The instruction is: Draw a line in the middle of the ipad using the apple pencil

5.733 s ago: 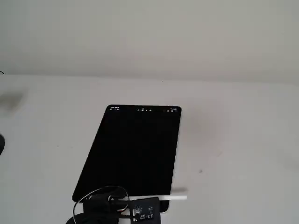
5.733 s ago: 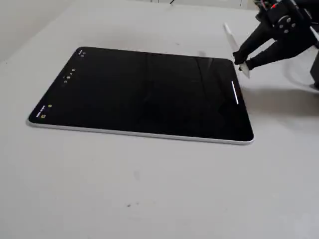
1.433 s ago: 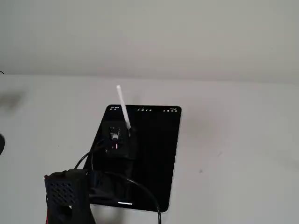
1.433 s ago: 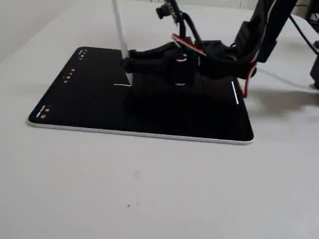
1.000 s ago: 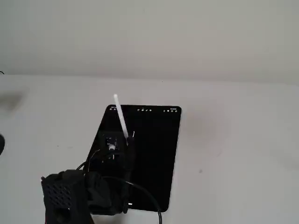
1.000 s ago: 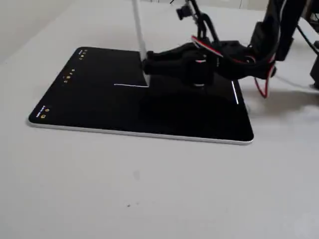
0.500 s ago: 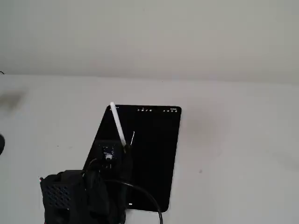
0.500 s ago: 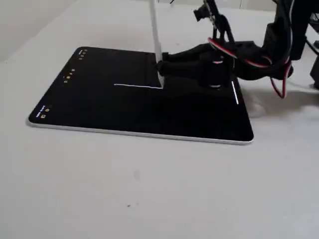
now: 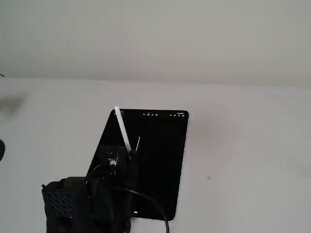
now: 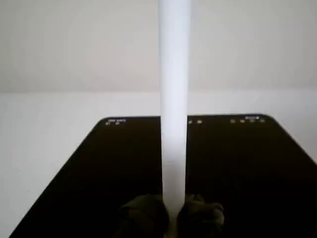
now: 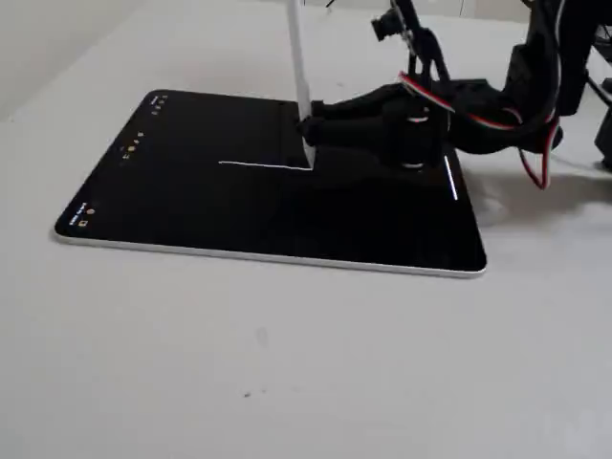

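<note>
A black iPad (image 9: 160, 160) lies flat on the white table; it also shows in the wrist view (image 10: 99, 168) and in a fixed view (image 11: 191, 191). My gripper (image 11: 311, 132) is shut on the white Apple Pencil (image 11: 298, 67), held nearly upright with its tip on the screen. A thin white drawn line (image 11: 263, 165) runs on the screen from the tip toward the left in that view. In the wrist view the pencil (image 10: 174, 99) rises between the dark fingertips (image 10: 143, 213). In the other fixed view the pencil (image 9: 122, 128) sticks up above the gripper (image 9: 130, 154).
The arm's black base (image 9: 63, 204) and cable stand at the tablet's near left corner. Red and white wires (image 11: 478, 110) run along the arm. The white table (image 11: 287, 363) surrounds the tablet, with a pale wall (image 9: 155, 39) behind.
</note>
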Robot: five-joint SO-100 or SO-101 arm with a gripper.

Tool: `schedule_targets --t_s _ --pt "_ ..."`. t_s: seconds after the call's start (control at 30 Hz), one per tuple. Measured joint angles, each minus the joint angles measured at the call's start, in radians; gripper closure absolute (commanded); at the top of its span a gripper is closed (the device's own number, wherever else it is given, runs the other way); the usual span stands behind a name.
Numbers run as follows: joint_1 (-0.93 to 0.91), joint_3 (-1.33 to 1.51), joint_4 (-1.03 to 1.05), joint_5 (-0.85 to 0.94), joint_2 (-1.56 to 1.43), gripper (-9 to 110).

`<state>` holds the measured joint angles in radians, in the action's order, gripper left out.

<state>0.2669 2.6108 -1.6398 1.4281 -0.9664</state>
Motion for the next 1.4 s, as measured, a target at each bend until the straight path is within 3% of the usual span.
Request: schedule_targets --t_s 0.4,0.57,0.73,1.03,1.4 --pt "0.0 0.005 0.002 0.0 -0.009 101" --pt "0.0 0.008 0.106 -0.006 -0.133 101" --pt "0.0 0.012 0.359 -0.051 -0.431 101" --pt "0.0 0.012 1.02 -0.201 -1.118 101" --pt "-0.029 0.015 1.746 -0.647 -1.723 101"
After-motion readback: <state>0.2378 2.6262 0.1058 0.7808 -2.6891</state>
